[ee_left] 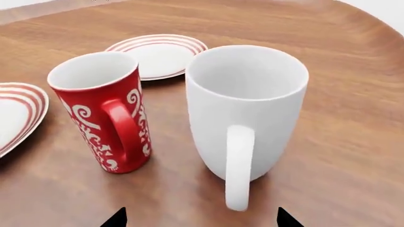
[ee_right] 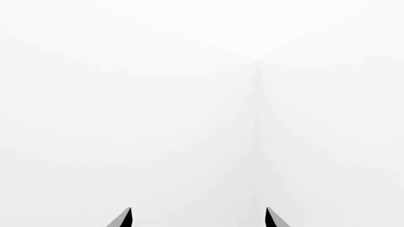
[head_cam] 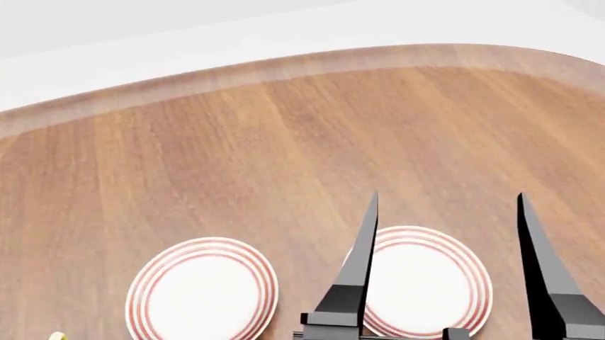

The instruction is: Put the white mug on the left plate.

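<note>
My left claw (ee_left: 202, 220) is spread wide and holds nothing; only its two dark tips show in the left wrist view, one to either side of the white mug's handle and short of it. The white mug (ee_left: 246, 109) stands upright on the wooden desk (ee_left: 353, 142), its loop handle turned toward my camera and its inside plain white. Just beside it, apart and not touching, stands a red mug (ee_left: 104, 111) with white swirls, also upright, handle facing me. Beyond the two mugs lies a red-ringed plate (ee_left: 158, 54), and a second ringed plate (ee_left: 16, 116) is cut by the frame edge near the red mug. I cannot tell from this view which of them is which.

In the head view neither mug shows. The left plate (head_cam: 203, 290) lies bare in the lower left of the frame, and the right plate (head_cam: 426, 280) sits in the lower right, well apart from it. My right claw (head_cam: 447, 195) rises in the lower right of that frame in front of the right plate — its two dark fingers stand wide apart with nothing between them. Its own wrist view shows only blank white wall (ee_right: 189, 94).
</note>
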Motion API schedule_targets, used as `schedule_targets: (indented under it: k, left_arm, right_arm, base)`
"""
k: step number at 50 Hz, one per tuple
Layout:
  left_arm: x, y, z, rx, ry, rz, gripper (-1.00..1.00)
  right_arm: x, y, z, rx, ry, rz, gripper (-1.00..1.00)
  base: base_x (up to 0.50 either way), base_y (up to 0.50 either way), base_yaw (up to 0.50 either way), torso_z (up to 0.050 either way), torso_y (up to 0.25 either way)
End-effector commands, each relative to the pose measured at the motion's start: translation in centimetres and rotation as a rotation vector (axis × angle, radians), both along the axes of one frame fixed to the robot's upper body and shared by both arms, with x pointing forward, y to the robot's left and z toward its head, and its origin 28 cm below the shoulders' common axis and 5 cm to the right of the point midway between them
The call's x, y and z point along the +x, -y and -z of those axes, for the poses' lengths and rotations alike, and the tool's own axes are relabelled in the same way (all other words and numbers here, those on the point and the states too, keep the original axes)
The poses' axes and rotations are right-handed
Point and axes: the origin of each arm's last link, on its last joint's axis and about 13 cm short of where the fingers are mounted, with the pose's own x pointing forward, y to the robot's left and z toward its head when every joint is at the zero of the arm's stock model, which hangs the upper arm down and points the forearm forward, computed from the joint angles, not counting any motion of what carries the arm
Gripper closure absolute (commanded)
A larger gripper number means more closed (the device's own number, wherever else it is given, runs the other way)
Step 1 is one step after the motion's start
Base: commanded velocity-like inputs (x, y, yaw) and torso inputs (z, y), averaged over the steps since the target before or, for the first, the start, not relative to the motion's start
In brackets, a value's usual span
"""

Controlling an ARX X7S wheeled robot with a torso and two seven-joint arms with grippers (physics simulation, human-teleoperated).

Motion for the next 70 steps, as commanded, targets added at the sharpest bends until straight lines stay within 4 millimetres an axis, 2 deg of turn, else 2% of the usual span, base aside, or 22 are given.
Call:
schedule_targets:
  k: [1,13,36,70]
  left_arm:
    - [1.0,0.9,0.7,0.023,0.031,0.034,-1.00]
    - [0.9,1.8,0.1,0.021,0.045,0.063,-1.00]
    - [2.0,2.3,0.9,0.034,0.058,0.071,-1.00]
    - [2.2,3.1,1.3,0.039,0.056,0.082,-1.00]
  right_arm:
    - [0.1,0.1,-0.1,-0.001,0.007,0.003,-1.00]
    - [0.1,0.2,-0.2,0.002,0.008,0.005,-1.00]
    - [0.2,0.2,0.0,0.001,0.001,0.003,-1.00]
    - [0.3,0.2,0.2,0.000,-0.005,0.002,-1.00]
  base:
    - [0.00,0.00,0.00,0.000,0.000]
    - [0.00,0.00,0.00,0.000,0.000]
    - [0.00,0.00,0.00,0.000,0.000]
    - [0.00,0.00,0.00,0.000,0.000]
